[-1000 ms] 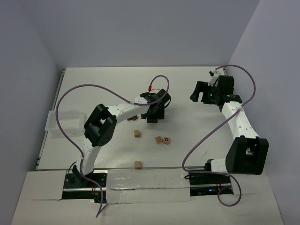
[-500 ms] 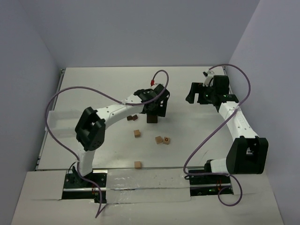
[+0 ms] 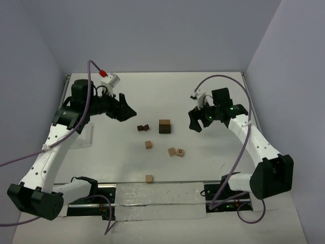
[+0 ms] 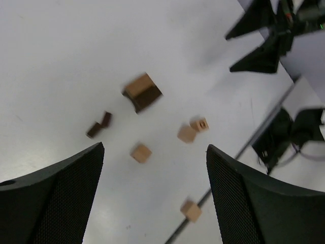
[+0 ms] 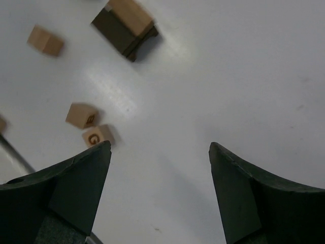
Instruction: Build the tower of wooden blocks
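Note:
A larger dark brown block [image 3: 164,126] with a light tan top stands mid-table; it also shows in the left wrist view [image 4: 142,92] and the right wrist view [image 5: 125,23]. Two small dark blocks [image 3: 142,127] lie just left of it. A tan block [image 3: 148,145] lies nearer. Two marked tan blocks [image 3: 172,151] [image 3: 181,152] lie side by side, one printed "G" [image 5: 98,136]. Another tan block [image 3: 149,178] lies by the near edge. My left gripper [image 3: 124,108] is open and empty, raised left of the blocks. My right gripper [image 3: 194,122] is open and empty, right of the larger block.
A white plastic tray [image 3: 85,138] sits at the table's left edge, mostly hidden under my left arm. Purple cables loop off both arms. A clear strip [image 3: 152,195] runs along the near edge between the arm bases. Grey walls enclose the table.
My left gripper has left the larger dark block standing and swung back to the left and up. My right gripper has come in from the back right towards the middle.

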{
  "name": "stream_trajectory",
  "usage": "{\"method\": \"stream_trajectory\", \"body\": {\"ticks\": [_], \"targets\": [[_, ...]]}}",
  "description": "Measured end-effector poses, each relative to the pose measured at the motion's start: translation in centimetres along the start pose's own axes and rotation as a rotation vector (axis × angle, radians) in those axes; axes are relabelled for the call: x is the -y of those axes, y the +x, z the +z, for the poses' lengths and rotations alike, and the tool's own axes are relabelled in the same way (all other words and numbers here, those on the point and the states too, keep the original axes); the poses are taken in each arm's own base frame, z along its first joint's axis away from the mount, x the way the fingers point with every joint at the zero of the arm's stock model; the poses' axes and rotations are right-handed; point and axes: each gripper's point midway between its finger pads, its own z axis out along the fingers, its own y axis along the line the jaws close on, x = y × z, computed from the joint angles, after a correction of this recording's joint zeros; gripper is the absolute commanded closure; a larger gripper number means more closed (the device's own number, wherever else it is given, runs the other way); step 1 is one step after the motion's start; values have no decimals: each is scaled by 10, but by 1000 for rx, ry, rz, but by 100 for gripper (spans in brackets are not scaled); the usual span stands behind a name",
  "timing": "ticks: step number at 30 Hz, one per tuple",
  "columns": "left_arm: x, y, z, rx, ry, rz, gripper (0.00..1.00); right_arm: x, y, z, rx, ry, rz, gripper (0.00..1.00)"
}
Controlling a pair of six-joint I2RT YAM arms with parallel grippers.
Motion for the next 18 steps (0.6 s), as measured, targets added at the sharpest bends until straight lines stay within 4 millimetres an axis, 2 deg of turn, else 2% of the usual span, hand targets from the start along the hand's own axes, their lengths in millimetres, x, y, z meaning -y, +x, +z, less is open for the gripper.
{"method": "stream_trajectory", "body": {"ticks": [2,4,7,10,13,18], "targets": [[9,26,-2,-40,76,5,14,-30,10,6,-41,-75,-131,27],[7,51,1,-89,114,-23,14,-56,27,11,-88,-146,-234,29],[-1,74,4,-133,128,-70,14,-79,52,19,-156,-227,-346,30],[-1,76,5,-131,140,-81,14,-90,77,26,-230,-284,-419,29],[-1,66,8,-93,148,-77,15,-96,97,35,-297,-326,-472,28],[-10,56,16,-59,142,-84,15,-104,120,48,-381,-370,-544,27]]}}
